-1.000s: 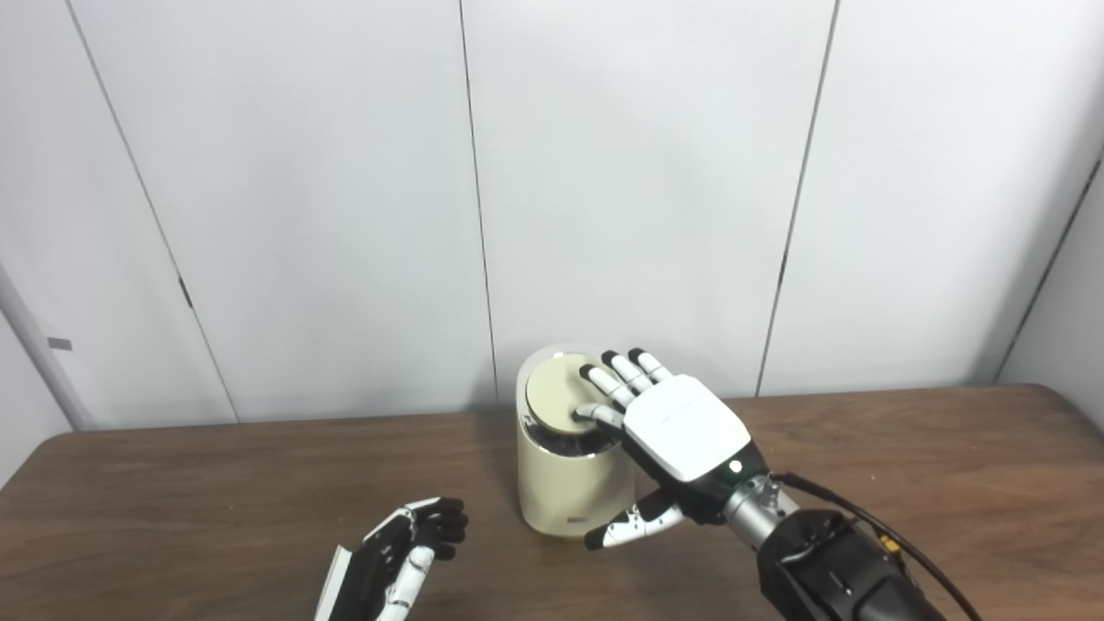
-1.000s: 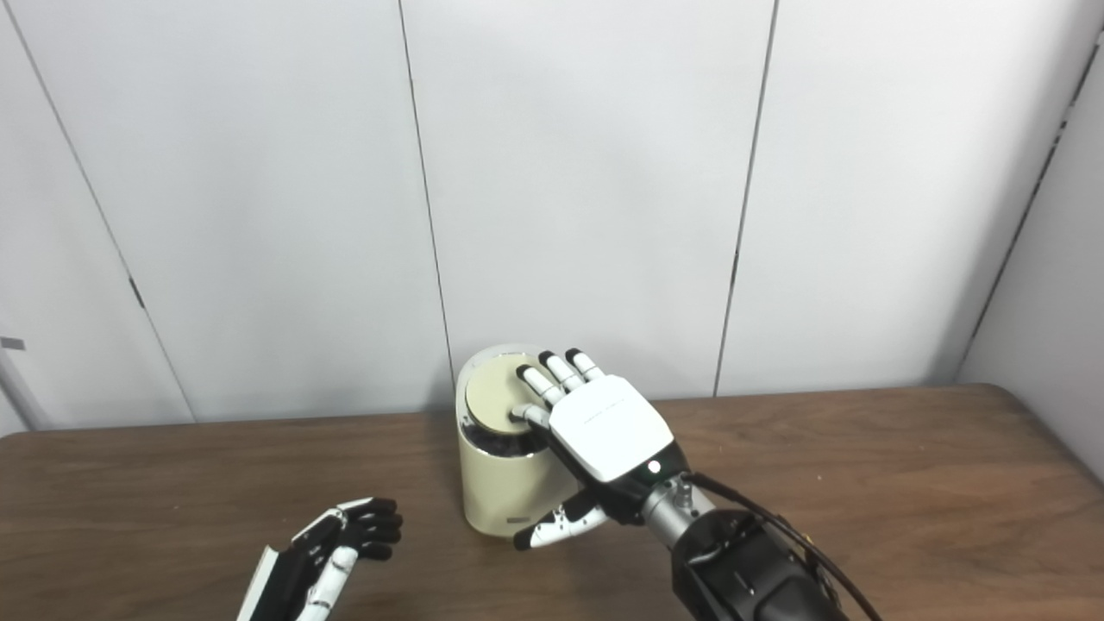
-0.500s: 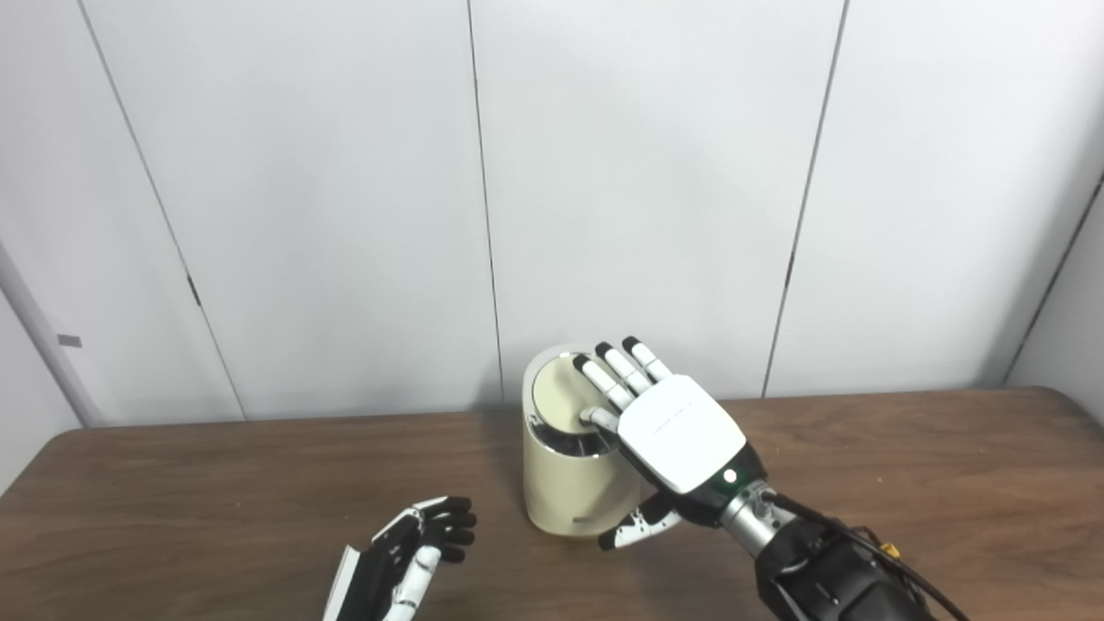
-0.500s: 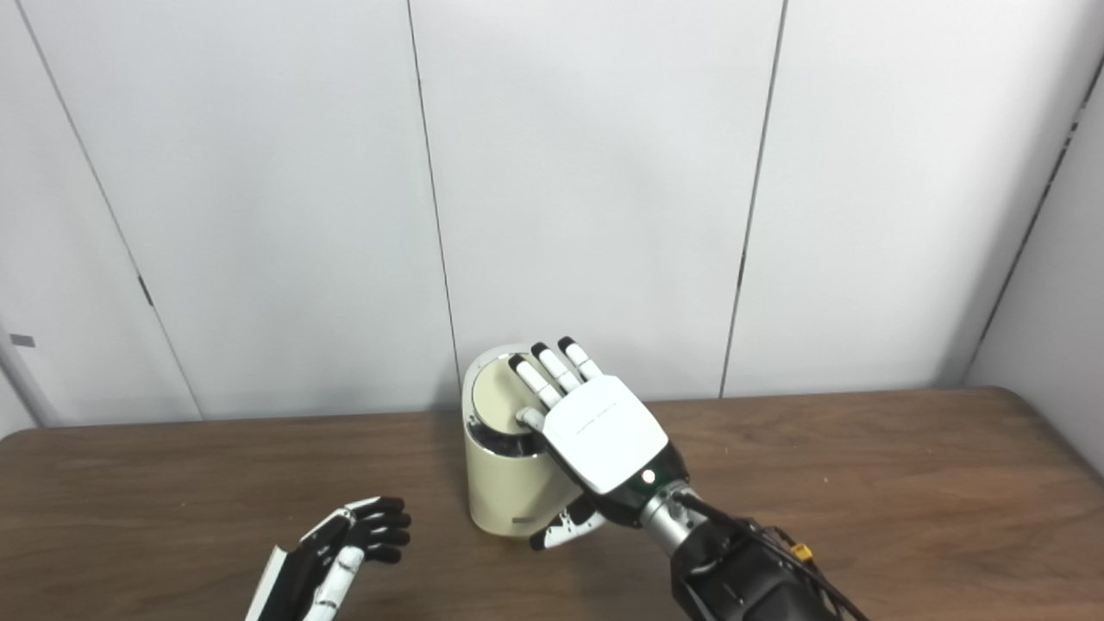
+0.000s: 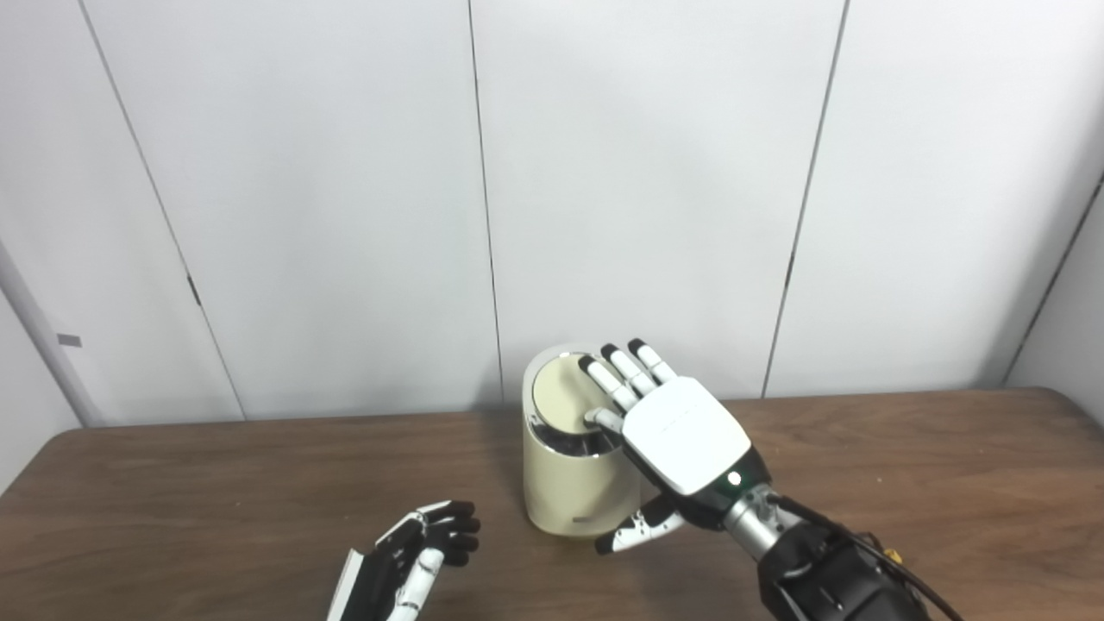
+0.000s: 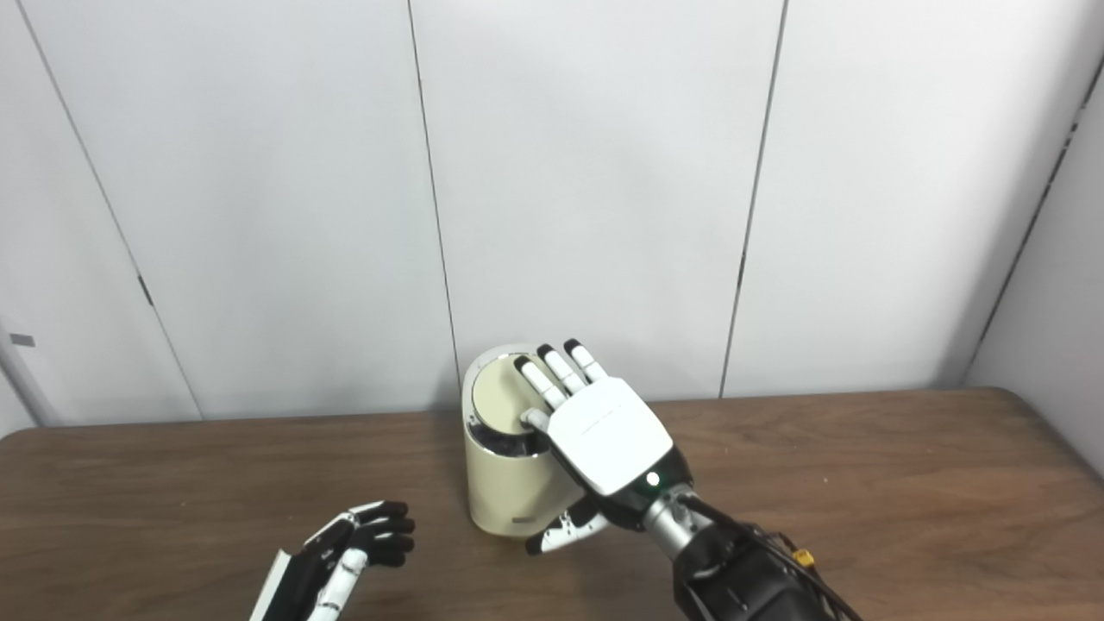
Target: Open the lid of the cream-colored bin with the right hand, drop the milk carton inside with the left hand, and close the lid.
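Bin: the cream-colored bin (image 5: 576, 483) stands upright on the brown wooden counter (image 5: 172, 500), near its back edge and close to the white panelled wall (image 5: 345, 216); a small label shows low on its front
Lid: the round lid (image 5: 562, 402) sits tilted in the bin's mouth, its near edge dipped so that a dark crescent of the inside shows below it at the front; its far edge lies level with the rim
Right hand: the right hand (image 5: 677, 435) lies over the bin from the right, white back upward; its fingers (image 5: 614, 385) are stretched out and spread across the right part of the lid, one bent down with its tip pressing the lid near the front edge; the thumb hangs free at the bin's lower right side, just beside the wall of the bin (whether it touches cannot be told); the hand grips nothing
Left hand: the left hand (image 6: 345, 556) is low at the left, above the counter and well apart from the bin; its dark-tipped fingers are loosely curled with gaps between them, holding nothing
Milk carton: not visible in either view; whether it lies inside the bin cannot be told, as the dark gap under the lid shows no clear shape
Counter: bare wood grain to the left and right of the bin
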`<state>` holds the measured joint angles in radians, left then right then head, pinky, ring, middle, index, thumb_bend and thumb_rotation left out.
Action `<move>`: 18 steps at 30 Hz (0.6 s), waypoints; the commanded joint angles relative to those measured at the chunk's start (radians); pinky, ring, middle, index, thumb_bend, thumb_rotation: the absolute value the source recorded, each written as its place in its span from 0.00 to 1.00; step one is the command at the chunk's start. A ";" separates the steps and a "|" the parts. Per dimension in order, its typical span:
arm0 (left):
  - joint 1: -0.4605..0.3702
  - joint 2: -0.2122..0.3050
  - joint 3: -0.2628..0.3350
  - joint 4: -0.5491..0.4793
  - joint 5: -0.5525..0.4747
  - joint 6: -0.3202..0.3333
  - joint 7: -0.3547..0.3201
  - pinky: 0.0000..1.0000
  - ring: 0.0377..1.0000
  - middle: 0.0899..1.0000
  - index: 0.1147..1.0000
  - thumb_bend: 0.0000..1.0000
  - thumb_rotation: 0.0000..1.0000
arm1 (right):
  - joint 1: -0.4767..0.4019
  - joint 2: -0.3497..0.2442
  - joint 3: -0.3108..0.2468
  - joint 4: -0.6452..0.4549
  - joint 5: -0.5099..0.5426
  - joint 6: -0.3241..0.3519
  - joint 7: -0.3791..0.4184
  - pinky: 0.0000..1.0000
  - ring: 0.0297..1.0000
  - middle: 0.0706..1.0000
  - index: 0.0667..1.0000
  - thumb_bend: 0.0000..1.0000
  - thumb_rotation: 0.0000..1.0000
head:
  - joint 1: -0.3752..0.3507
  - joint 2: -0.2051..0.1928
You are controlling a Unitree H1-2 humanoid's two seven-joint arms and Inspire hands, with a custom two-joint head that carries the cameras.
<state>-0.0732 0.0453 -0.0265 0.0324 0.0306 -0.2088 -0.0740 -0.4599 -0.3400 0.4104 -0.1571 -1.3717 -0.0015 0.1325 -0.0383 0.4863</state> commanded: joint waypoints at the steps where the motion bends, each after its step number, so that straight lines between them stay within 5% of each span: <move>1: 0.008 -0.001 0.001 0.001 -0.003 -0.023 0.008 0.63 0.65 0.67 0.70 0.49 0.77 | -0.003 -0.013 -0.018 0.006 0.027 -0.001 0.020 1.00 1.00 1.00 0.73 0.79 0.70 | 0.000 0.001; 9: 0.013 -0.004 0.002 -0.015 0.013 -0.010 0.017 0.63 0.69 0.67 0.69 0.46 0.77 | 0.016 0.030 -0.086 -0.006 0.124 0.023 -0.049 1.00 1.00 1.00 0.98 0.75 0.70 | 0.001 0.004; 18: 0.017 -0.001 0.000 -0.018 0.025 -0.013 0.018 0.64 0.70 0.68 0.69 0.47 0.78 | 0.026 0.056 -0.132 -0.020 0.155 0.032 -0.077 1.00 1.00 1.00 1.00 0.73 0.71 | 0.004 0.004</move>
<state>-0.0685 0.0453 -0.0254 0.0259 0.0489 -0.2087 -0.0683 -0.3991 -0.2891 0.2966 -0.1344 -1.2280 0.0198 0.0938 -0.0338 0.4893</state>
